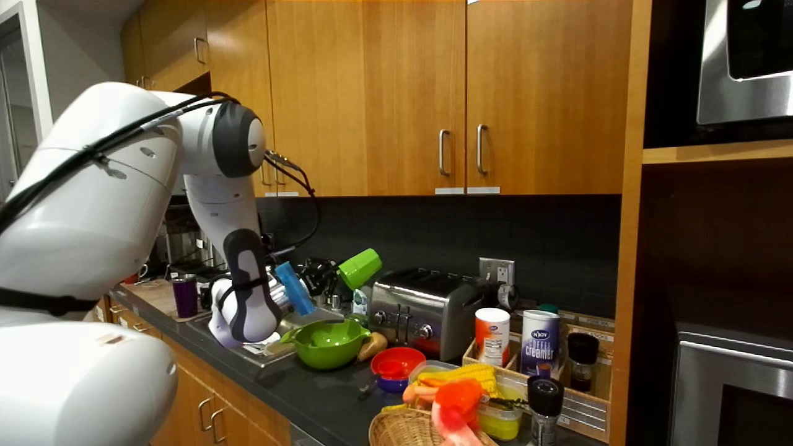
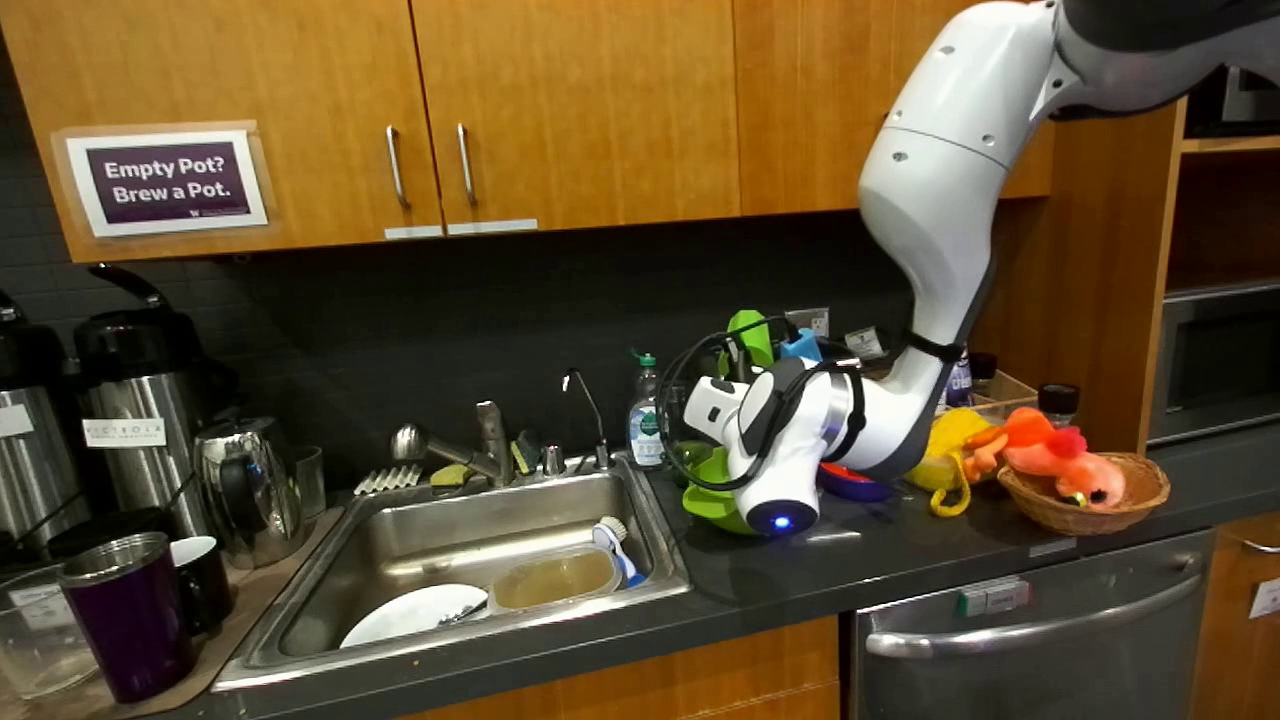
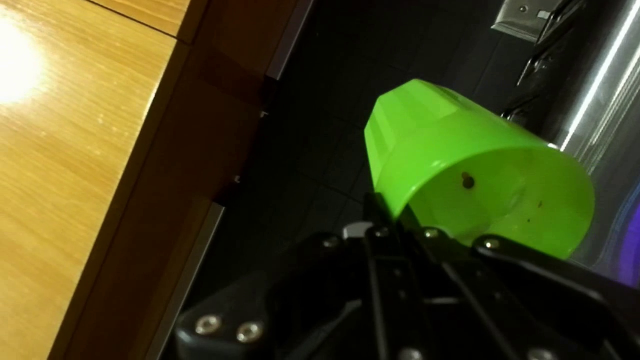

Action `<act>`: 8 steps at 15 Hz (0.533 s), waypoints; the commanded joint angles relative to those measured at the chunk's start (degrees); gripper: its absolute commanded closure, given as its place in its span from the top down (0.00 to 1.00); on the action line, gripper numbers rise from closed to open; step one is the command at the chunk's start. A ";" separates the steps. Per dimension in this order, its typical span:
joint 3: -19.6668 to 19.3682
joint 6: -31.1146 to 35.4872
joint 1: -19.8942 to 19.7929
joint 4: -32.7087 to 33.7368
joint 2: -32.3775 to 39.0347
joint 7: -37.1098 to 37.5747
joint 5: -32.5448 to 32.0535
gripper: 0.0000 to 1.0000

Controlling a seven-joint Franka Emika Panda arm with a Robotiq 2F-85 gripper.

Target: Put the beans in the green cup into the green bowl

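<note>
My gripper (image 3: pixel 392 212) is shut on the rim of the green cup (image 3: pixel 425 130), with the cup wall between its fingertips. In the wrist view the cup's mouth faces me and a dark bean (image 3: pixel 467 181) and tiny specks show inside. In both exterior views the cup (image 1: pixel 360 268) (image 2: pixel 750 338) is up in the air and tilted; its base is higher than its mouth. The green bowl (image 1: pixel 328 347) stands on the counter below and toward the sink side of the cup. It shows partly behind the arm in an exterior view (image 2: pixel 710 500). I cannot make out beans in the bowl.
A toaster (image 1: pixel 427 303) stands close behind the bowl, beside the cup. A red dish (image 1: pixel 399 359) and a wicker basket (image 2: pixel 1085 505) with toys are farther along the counter. The sink (image 2: pixel 660 555) and a soap bottle (image 2: pixel 646 415) are on the bowl's other side.
</note>
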 commanded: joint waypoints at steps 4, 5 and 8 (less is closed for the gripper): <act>0.28 -2.48 0.40 -0.09 0.45 -1.45 -1.39 0.01; 0.20 -2.68 0.33 0.17 0.35 -1.59 -1.38 0.01; 0.14 -3.32 0.27 0.42 0.37 -2.06 -1.48 0.01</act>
